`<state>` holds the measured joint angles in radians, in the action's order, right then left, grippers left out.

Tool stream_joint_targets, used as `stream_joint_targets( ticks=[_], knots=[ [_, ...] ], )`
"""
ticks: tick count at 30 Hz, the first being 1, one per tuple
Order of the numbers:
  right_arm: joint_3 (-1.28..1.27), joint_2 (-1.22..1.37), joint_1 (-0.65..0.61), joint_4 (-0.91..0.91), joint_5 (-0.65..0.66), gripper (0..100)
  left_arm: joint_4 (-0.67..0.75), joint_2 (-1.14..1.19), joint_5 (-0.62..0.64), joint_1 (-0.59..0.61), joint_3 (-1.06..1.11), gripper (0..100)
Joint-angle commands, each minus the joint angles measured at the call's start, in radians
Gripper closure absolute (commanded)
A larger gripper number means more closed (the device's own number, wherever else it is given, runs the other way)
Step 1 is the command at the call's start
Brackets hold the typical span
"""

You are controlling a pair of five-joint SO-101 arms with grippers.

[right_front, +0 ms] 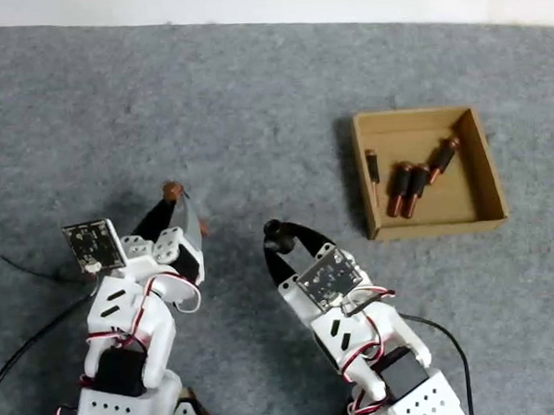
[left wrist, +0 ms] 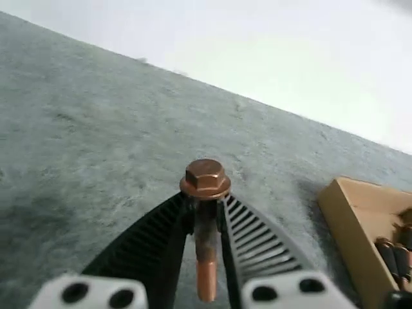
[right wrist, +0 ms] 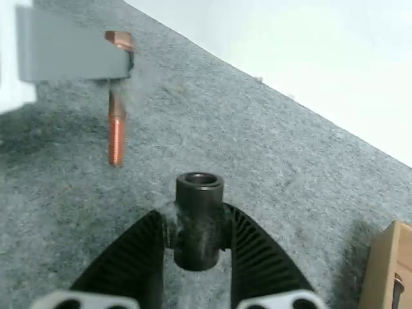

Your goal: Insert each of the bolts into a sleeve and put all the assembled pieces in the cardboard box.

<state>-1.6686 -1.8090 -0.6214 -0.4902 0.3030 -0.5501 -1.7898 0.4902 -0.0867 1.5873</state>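
My left gripper (left wrist: 206, 215) is shut on a copper bolt (left wrist: 205, 193), hex head up and threaded shank pointing down toward the table; in the high view that bolt (right_front: 173, 191) sits at the tip of the left gripper (right_front: 177, 205) above the carpet. My right gripper (right wrist: 198, 225) is shut on a black sleeve (right wrist: 199, 212) held upright, bore open at the top; in the high view the sleeve (right_front: 275, 232) is to the right of the bolt. The other arm's bolt (right wrist: 116, 129) hangs a little beyond the sleeve in the right wrist view. The cardboard box (right_front: 363, 177) holds several assembled pieces (right_front: 408, 189).
Grey carpet covers the table. The box stands at the right, its wall (left wrist: 351, 238) seen in the left wrist view and its corner (right wrist: 386, 270) in the right wrist view. A thin dark piece (right_front: 372, 168) lies along the box's left wall. Cables trail near both arm bases.
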Motion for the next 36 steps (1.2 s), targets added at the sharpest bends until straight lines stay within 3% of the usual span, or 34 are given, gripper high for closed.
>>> stream_joint_targets(
  ticks=[1, 9, 15, 17, 31, 36],
  knots=[
    [-0.124, 0.005, -0.01, 0.015, 0.0, 99.3, 0.018, -0.008, 0.002, -0.064, -0.01, 99],
    [-0.124, 0.005, -0.01, 0.015, 0.0, 99.3, 0.077, -0.008, 0.005, -0.136, -0.027, 99],
    [-0.124, 0.005, -0.01, 0.015, 0.0, 99.3, 0.117, -0.008, 0.31, -0.087, -0.048, 99],
    [-0.124, 0.005, -0.01, 0.015, 0.0, 99.3, 0.117, -0.008, 0.361, -0.09, -0.053, 99],
    [-0.125, 0.005, -0.012, 0.001, 0.002, 99.3, 0.195, -0.008, 0.365, -0.154, -0.062, 99],
    [-0.124, 0.004, -0.012, -0.03, 0.095, 99.3, 0.227, -0.008, 0.365, -0.154, -0.076, 99]
  ],
)
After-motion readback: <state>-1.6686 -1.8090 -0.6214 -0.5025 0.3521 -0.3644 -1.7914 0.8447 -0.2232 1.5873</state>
